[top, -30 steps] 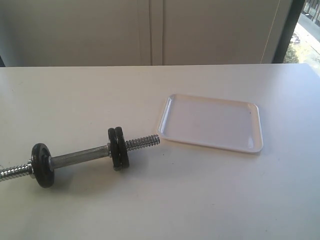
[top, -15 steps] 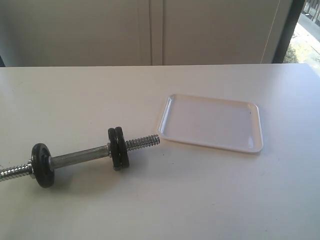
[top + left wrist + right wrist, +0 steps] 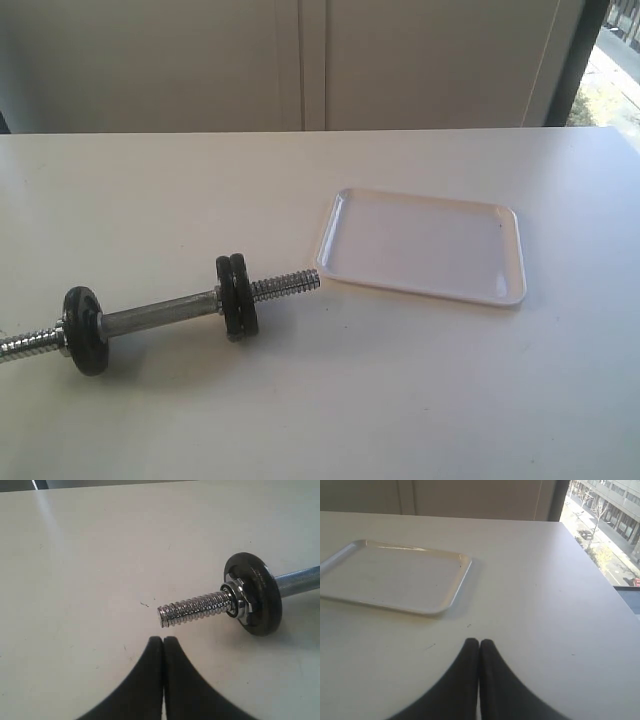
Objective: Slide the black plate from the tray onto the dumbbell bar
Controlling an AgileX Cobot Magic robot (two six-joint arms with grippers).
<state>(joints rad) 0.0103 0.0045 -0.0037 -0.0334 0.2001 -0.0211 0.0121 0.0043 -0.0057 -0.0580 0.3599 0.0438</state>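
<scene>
Our left gripper has its two black fingers pressed together, holding nothing. Just beyond their tips, near but not touching, lies one spiral-threaded end of the long chrome steel dumbbell bar. Further along that end a small round black cast-iron plate sits on the bar with a chrome nut against its face.

Our right gripper is likewise pressed together on nothing. The shallow white rectangular plastic tray lies flat on the white table beyond it, well apart from the fingertips.

In the exterior view neither gripper shows. The bar lies on the table at a slant, and its near threaded end points toward the tray's corner, close to it but apart. Two black plates stand upright side by side on the bar, touching each other, just inside that thread. The single one stands near the far end, with the smooth grey middle between them. All the black plates we see are on the bar, and we cannot tell which one the task means.

Against the exterior views from a second and half a second ago we find no difference. Bar, plates and tray lie exactly where they lay.
</scene>
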